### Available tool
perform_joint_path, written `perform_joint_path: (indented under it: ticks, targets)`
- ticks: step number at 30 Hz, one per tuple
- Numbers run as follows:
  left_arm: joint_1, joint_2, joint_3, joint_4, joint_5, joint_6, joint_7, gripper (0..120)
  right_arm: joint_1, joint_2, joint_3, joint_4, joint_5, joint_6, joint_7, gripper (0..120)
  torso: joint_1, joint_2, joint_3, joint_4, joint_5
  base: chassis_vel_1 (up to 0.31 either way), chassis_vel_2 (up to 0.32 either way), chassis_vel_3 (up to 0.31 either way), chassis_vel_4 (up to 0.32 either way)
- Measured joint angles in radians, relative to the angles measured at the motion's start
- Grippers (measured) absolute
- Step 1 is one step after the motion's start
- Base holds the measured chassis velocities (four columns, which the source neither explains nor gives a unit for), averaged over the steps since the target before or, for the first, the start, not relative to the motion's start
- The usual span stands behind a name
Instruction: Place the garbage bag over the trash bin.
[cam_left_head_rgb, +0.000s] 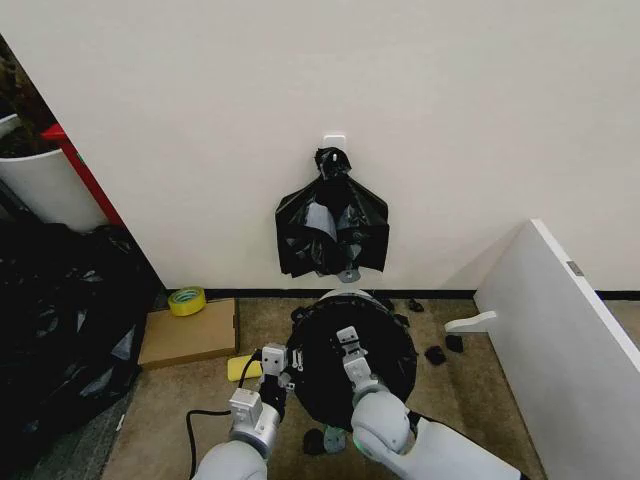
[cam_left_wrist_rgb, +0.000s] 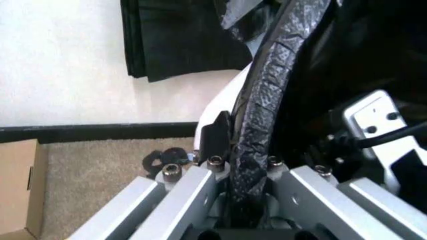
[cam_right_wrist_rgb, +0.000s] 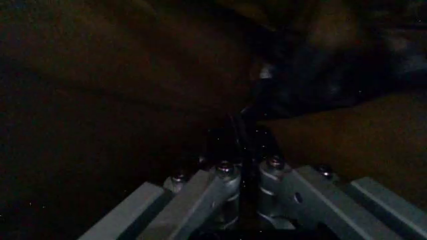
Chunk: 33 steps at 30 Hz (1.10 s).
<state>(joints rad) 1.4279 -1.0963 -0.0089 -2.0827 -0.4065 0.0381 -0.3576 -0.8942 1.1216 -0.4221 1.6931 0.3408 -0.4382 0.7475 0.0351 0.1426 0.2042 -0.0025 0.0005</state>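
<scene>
Both grippers work low in the head view at a bin (cam_left_head_rgb: 338, 297) whose mouth is already covered in black. Left gripper (cam_left_wrist_rgb: 248, 172) is clamped on the bag (cam_left_wrist_rgb: 267, 95) where it folds over the bin's rim, a cream wall showing just beside it. Right gripper (cam_right_wrist_rgb: 241, 150) reaches inside the dark bag, jaws nearly together on a thin fold of film. On the wall behind hangs a knotted bundle (cam_left_head_rgb: 332, 225) of spare bags; a cardboard box (cam_left_head_rgb: 190, 335) with a tape roll (cam_left_head_rgb: 187, 300) lies to the left. Film this thin looks light, limp and slippery, likely to tear if dragged; the doubled edge at the rim seems the safest hold.
</scene>
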Motion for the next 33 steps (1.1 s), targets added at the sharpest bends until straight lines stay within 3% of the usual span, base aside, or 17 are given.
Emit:
perform_joint_path:
  ticks: [9, 12, 16, 17, 22, 28, 31, 33]
  targets:
    - [-0.013, -0.001, -0.013, 0.007, -0.006, -0.005, 0.001, 0, -0.027, -0.028, 0.005, 0.054, -0.048, 0.062, -0.016, 0, 0.000, 0.000, 0.000, -0.0001, 0.0002, 0.000, 0.000, 0.000, 0.000]
    - [-0.028, -0.009, -0.027, 0.014, -0.028, -0.006, 0.001, 0, -0.064, -0.072, 0.004, 0.112, -0.126, 0.223, -0.097, 0, 0.000, 0.000, 0.000, -0.0001, -0.0001, 0.000, 0.000, 0.000, 0.000]
    - [-0.049, -0.016, -0.055, 0.022, -0.074, 0.007, -0.002, 0, -0.128, -0.147, 0.033, 0.134, -0.311, 0.527, -0.254, 15, 0.000, 0.000, 0.000, -0.0002, 0.0003, 0.000, 0.000, 0.000, 0.000]
    - [-0.049, -0.016, -0.055, 0.022, -0.074, 0.007, -0.002, 0, -0.128, -0.147, 0.033, 0.134, -0.311, 0.527, -0.254, 15, 0.000, 0.000, 0.000, -0.0002, 0.0003, 0.000, 0.000, 0.000, 0.000]
    - [-0.072, -0.038, -0.093, 0.031, -0.209, 0.070, -0.036, 0, -0.229, -0.232, 0.089, 0.282, -0.395, 0.719, -0.347, 38, 0.000, 0.000, 0.000, -0.0003, -0.0001, 0.000, 0.000, 0.000, 0.000]
    - [-0.075, -0.080, -0.114, 0.029, -0.348, 0.166, -0.094, 0, -0.268, -0.261, 0.129, 0.364, -0.424, 0.842, -0.399, 56, 0.000, 0.000, 0.000, -0.0001, -0.0003, 0.000, 0.000, 0.000, 0.000]
    - [-0.073, -0.136, -0.150, 0.005, -0.571, 0.326, -0.217, 0, -0.284, -0.260, 0.138, 0.380, -0.439, 0.858, -0.336, 71, 0.000, 0.000, 0.000, 0.0003, 0.0003, 0.000, 0.000, 0.000, 0.000]
    - [-0.075, -0.142, -0.160, 0.005, -0.603, 0.347, -0.233, 0, -0.289, -0.260, 0.139, 0.382, -0.446, 0.853, -0.319, 75, 0.000, 0.000, 0.000, 0.0003, -0.0002, 0.000, 0.000, 0.000, 0.000]
